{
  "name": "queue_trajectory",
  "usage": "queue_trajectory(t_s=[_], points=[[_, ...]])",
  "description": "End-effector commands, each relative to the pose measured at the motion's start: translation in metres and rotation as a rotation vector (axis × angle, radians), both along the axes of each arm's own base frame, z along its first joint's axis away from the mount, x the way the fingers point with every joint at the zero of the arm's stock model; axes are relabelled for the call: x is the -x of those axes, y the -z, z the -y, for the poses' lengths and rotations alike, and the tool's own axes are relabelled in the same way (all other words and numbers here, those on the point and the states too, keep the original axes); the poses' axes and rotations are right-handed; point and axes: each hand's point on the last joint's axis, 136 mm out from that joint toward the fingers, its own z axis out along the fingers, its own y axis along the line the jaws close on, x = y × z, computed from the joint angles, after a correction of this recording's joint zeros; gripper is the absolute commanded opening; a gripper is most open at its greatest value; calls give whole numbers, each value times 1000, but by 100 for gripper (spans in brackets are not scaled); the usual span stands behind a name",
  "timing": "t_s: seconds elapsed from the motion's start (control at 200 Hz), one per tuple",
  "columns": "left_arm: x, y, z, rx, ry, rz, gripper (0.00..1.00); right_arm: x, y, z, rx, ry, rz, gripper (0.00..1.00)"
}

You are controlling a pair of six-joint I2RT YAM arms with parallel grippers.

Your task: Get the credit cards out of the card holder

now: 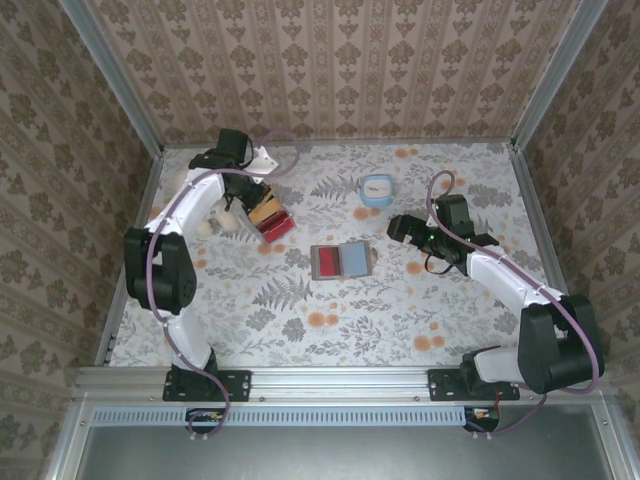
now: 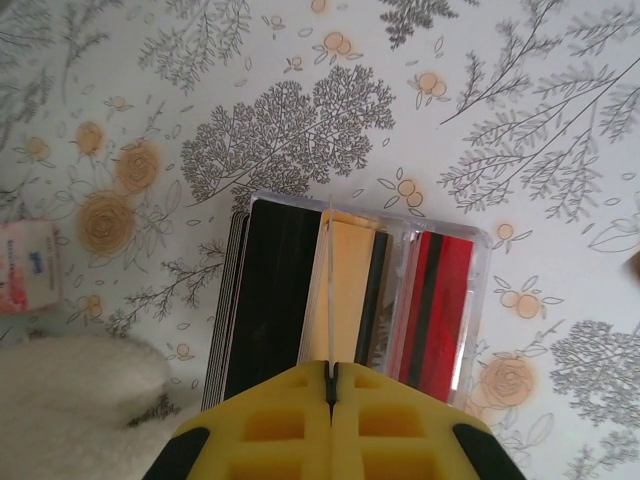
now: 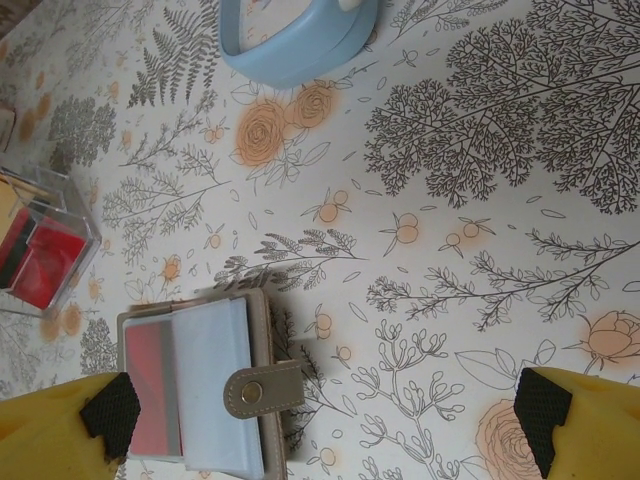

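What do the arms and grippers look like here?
The left arm and right arm have white links, black joint housings and a purple cable running along each. The left gripper and right gripper have blocky yellow fingers with black pads.

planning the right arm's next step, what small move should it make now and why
Probably shift the right arm's open fingers toward the flat grey-brown card holder, centring them over its light blue plastic card: the holder lies open, cards inside, beside one finger rather than between them.
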Motion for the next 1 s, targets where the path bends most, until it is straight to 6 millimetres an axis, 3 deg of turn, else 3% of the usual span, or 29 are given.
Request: queue_trajectory(t_s=[0.0,0.22,0.445,0.47,0.61,0.8,0.995], points=[[-4,0,-1,-22,52,-12,0,-8,-5,4,-5,33,27,100],[9,14,7,-2,107,-127,0,-9,3,4,-8,36,-3,100],[14,30,-7,-91,107,-152,0,-11,4,-1,-35,26,-17,100],[13,31,-8,-100,106,-151,0,-11,14,-1,-33,25,-44,100],[11,35,-8,-134,98,-147,0,-11,16,-2,-41,23,-51,100],[3,41,-4,-150,86,-130,9,-9,11,-3,-49,22,-42,100],[-7,28,5,-129,32,-68,31,-8,11,-4,-57,25,-52,100]])
